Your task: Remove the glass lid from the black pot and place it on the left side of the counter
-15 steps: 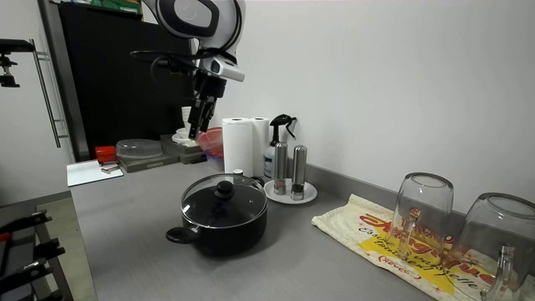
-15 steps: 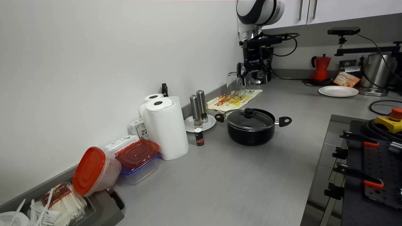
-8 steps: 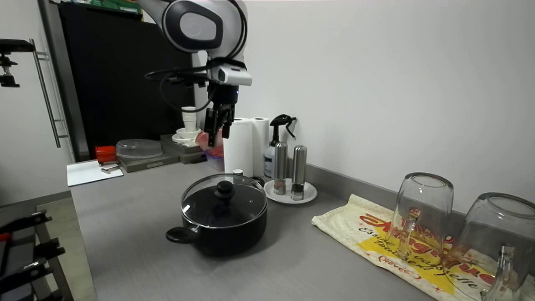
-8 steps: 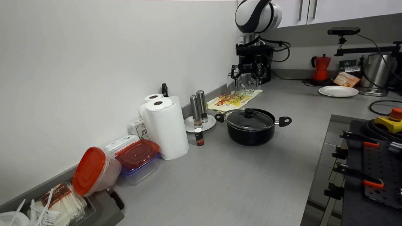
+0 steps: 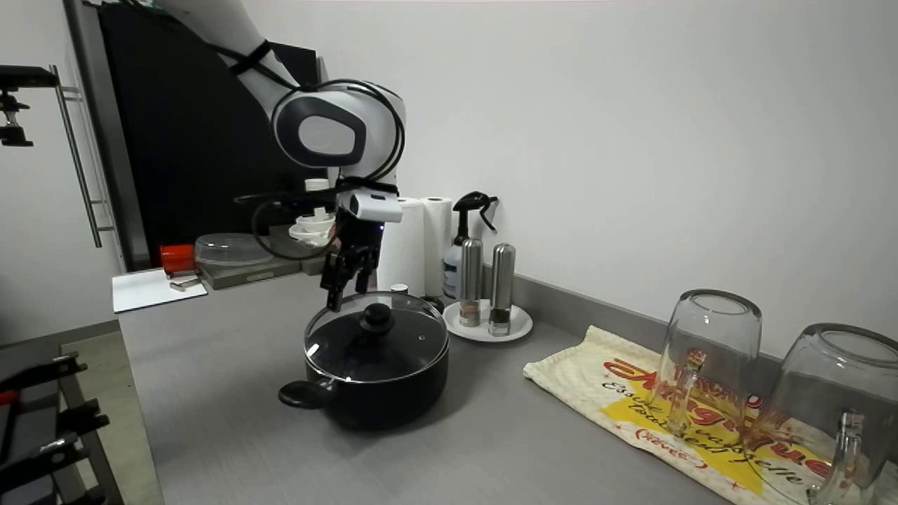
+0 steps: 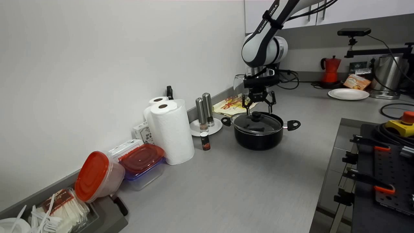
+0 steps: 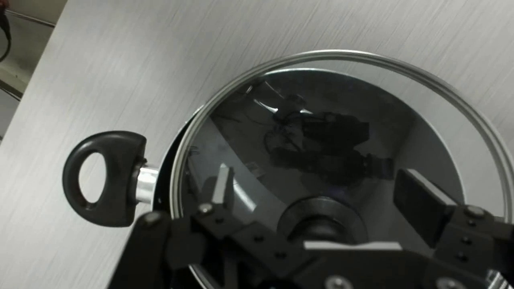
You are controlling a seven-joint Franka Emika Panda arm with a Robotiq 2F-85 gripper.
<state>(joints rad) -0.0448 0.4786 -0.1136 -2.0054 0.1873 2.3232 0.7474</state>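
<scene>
The glass lid (image 5: 365, 354) lies on the black pot (image 5: 389, 403), a little off-centre, so a strip of pot rim is uncovered in an exterior view (image 6: 276, 119). Its black knob (image 5: 377, 318) is at the centre and shows in the wrist view (image 7: 321, 228), partly hidden by the gripper's body. My gripper (image 5: 348, 298) points down just above the lid, open and empty. In the wrist view its spread fingers (image 7: 317, 190) stand on either side of the knob, apart from it. The pot stands on the grey counter (image 6: 233, 194).
Near the pot stand steel grinders on a white plate (image 5: 519, 322), a small spice jar (image 6: 205, 141) and paper towel rolls (image 6: 174, 136). Upturned glass mugs (image 5: 708, 365) stand on a yellow-white cloth (image 5: 603, 386). Plastic containers (image 6: 142, 158) stand along the wall. The counter edge (image 5: 140, 407) borders the stove side.
The arm has come down from high above the pot, and the gripper has turned to point more straight down, now just over the lid. The lid and pot have not moved.
</scene>
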